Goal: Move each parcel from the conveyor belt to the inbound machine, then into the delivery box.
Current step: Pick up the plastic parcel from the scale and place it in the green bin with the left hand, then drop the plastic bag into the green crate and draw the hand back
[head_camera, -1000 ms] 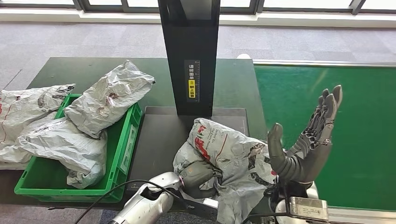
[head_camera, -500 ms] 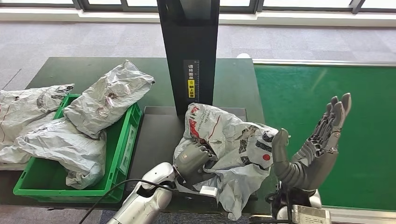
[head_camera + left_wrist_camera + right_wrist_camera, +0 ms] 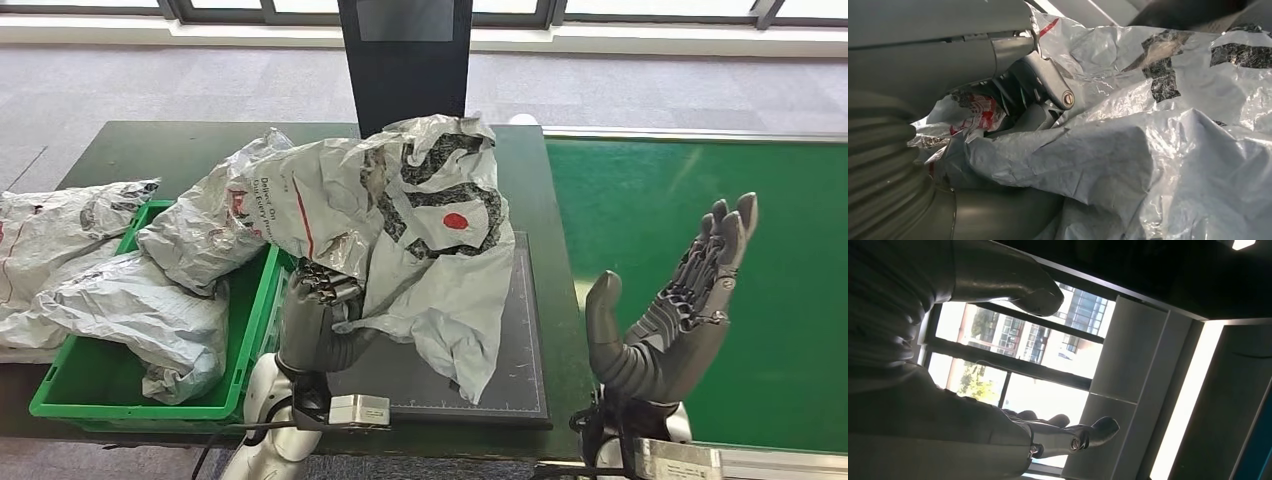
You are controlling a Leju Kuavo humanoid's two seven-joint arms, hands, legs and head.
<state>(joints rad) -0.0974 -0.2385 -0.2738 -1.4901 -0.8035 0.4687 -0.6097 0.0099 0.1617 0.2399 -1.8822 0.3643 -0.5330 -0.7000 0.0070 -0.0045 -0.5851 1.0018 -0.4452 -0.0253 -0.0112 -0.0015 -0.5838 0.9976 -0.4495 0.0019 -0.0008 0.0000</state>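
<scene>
**Parcel raised above the scanner plate**

Grey carpet and a window line lie behind a dark green bench (image 3: 150,150). On the bench stands the inbound machine: a black post (image 3: 405,60) rising from a dark flat plate (image 3: 520,340). To the right of the bench runs the green conveyor belt (image 3: 690,190).

Left hand (image 3: 315,320): it grasps a crumpled grey parcel (image 3: 420,230) from below, with the fingers closed into the plastic. The parcel is held up off the plate, in front of the post, and its loose end hangs down toward the plate. The left wrist view shows the dark fingers (image 3: 1040,82) buried in the folds of the same parcel (image 3: 1148,160).

Right hand (image 3: 670,310): it is released, palm upright, fingers straight and apart, holding nothing. It stands at the near edge of the belt, just beside the plate.

A green crate (image 3: 255,320) sits on the bench to the left of the plate. It contains one grey bag (image 3: 140,310), and one further bag (image 3: 215,225) rests across its far rim.
</scene>
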